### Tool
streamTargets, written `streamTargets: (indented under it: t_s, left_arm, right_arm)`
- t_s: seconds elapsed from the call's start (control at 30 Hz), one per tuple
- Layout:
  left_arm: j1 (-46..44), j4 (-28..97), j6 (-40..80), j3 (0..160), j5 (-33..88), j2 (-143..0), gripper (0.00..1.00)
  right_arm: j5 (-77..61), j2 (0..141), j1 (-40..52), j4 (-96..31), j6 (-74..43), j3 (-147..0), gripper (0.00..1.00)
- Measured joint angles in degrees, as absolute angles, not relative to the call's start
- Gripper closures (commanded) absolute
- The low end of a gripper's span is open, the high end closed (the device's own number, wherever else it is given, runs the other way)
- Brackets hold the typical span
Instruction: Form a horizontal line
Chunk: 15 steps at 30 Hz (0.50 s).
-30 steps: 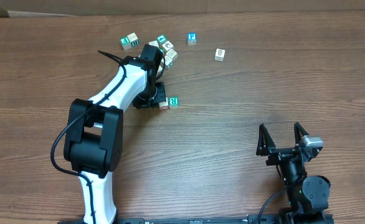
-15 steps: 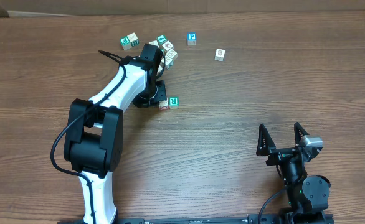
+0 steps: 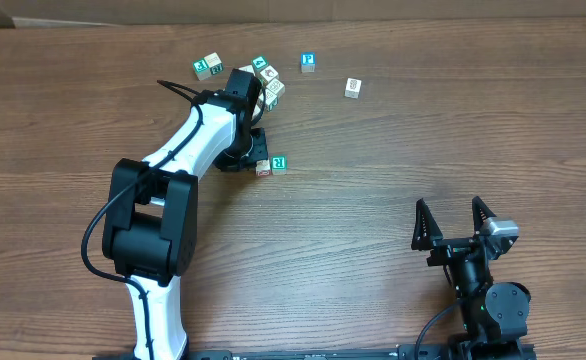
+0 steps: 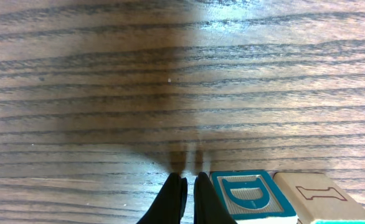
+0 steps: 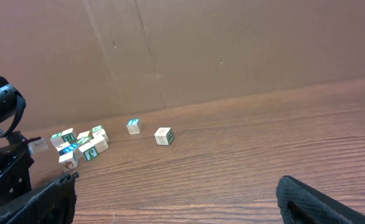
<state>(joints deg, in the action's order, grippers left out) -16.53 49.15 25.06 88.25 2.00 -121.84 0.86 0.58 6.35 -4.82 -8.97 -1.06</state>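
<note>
L gripper (image 4: 189, 196): fingers pinched together, holding nothing, tips on table (image 3: 423, 130) just beside teal D cube (image 4: 251, 196).
R gripper (image 3: 455, 222): fingers wide, empty, well apart from cubes.
Line: green R cube (image 3: 280, 162) touching red-marked cube (image 3: 263, 168), mid-table.

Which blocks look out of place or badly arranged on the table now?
The cubes are scattered, not lined up. A loose cluster lies at odd angles near the left gripper, which is shut with nothing between its fingers. Two cubes sit apart to the right. Nothing looks damaged.
</note>
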Motion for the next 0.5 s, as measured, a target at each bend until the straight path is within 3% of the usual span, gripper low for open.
streamTargets:
  t_s: [0.5]
  left_arm:
    - [-16.5, 48.1, 25.1, 88.2, 2.5, -121.8, 0.96]
  right_arm:
    - [0.9, 0.6, 6.3, -4.8, -9.0, -1.1, 0.0]
